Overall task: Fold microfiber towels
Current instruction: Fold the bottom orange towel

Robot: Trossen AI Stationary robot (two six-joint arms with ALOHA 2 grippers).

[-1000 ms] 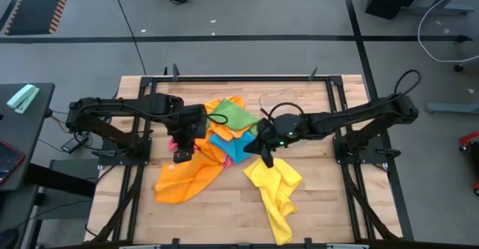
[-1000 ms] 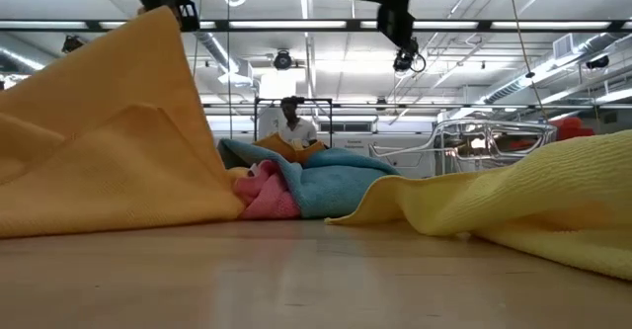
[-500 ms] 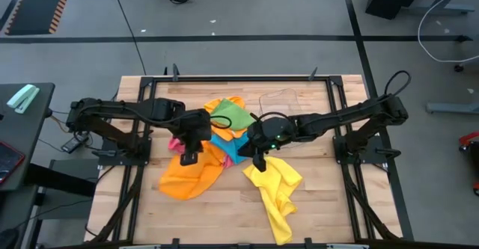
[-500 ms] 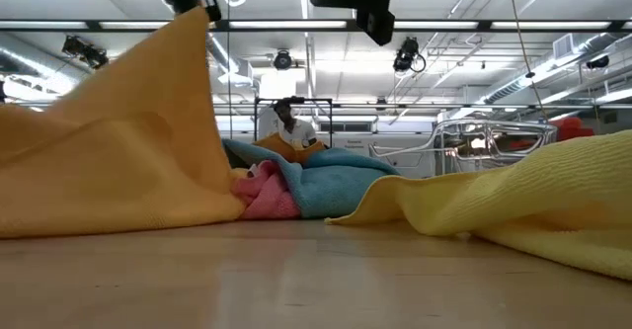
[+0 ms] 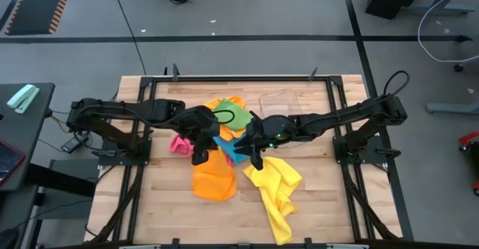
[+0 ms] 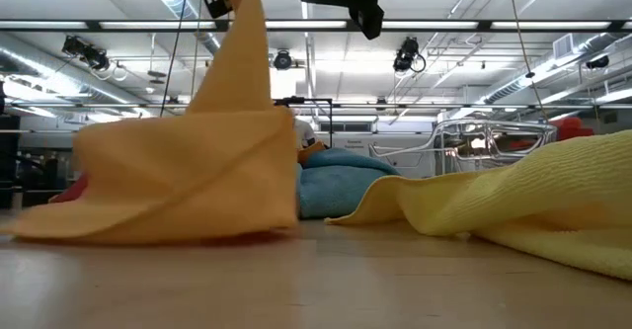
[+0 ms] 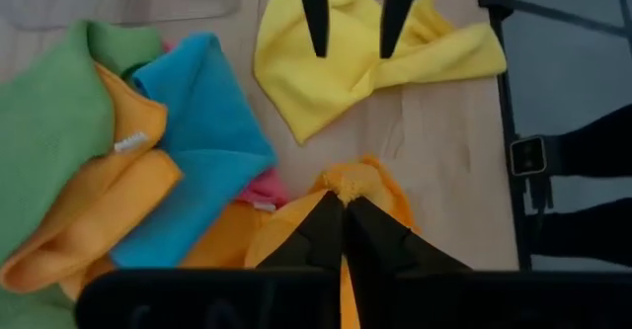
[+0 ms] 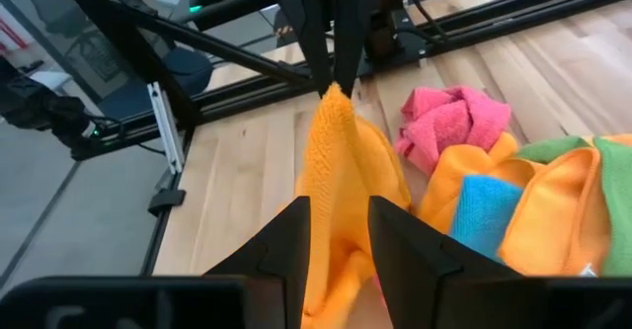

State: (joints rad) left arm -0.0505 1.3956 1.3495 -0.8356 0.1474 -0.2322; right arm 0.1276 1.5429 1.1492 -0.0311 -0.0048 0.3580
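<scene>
My left gripper is shut on an orange towel, which rises to a peak and also shows in the low view. My right gripper is open and empty, just right of the orange towel, over the yellow towel's far corner. The yellow towel lies crumpled on the table toward the near edge. A pile behind holds a green towel, a blue towel, another orange towel and a balled pink towel. My left gripper pinches a gathered point of the orange towel between its two fingers, from above, pointing down. The cloth hangs from them like a tent, and its lower part lies bunched in folds on the table.
A clear plastic tray sits at the far side of the wooden table, behind the pile. Black frame rails run along both table sides. A person shows far behind the table in the low view.
My left gripper has carried the orange towel's peak toward the table's right edge. The towel's spread lower part has slid after it and bunched up under the gripper, uncovering the pink towel. My right gripper has gone a little toward the table's left edge, nearer the left gripper.
</scene>
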